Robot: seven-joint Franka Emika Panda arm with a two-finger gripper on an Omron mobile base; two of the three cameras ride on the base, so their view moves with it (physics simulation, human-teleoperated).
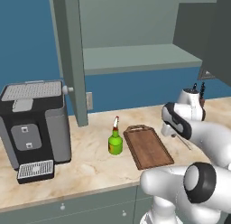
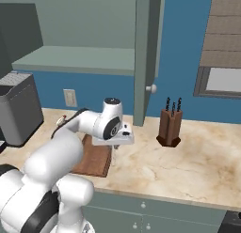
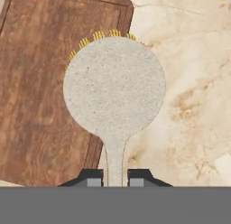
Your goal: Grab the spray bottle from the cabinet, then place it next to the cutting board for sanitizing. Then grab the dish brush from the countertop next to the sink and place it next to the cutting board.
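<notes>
While the two dark fingertips [image 3: 94, 177] at the bottom centre of the hand view pinch the thin pale handle between them, the gripper [image 3: 115, 178] is closed tight on the dish brush [image 3: 114, 90], whose round pale head spreads across the middle of that frame with short yellow bristles peeping out along its top edge. Behind the brush head, the left half of the hand view shows the dark brown cutting board [image 3: 40, 96] with its raised rim, and the right half shows the beige veined countertop [image 3: 194, 83]; the brush head overlaps the board's right edge as seen from the hand. In the left base view the board [image 1: 148, 147] lies at centre on the counter [image 1: 90, 160], its handle loop toward the wall, and the thin brush handle [image 1: 182, 139] shows just right of it, below the white arm. The green spray bottle [image 1: 115, 142] stands upright just left of the board, close to it but apart. At the left of that frame sits a grey coffee machine [image 1: 34, 123], and above, the cabinet [image 1: 135, 56] stands with its doors swung open over a bare shelf. In the right base view a knife block [image 2: 170, 126] stands right of centre near the blue wall.
</notes>
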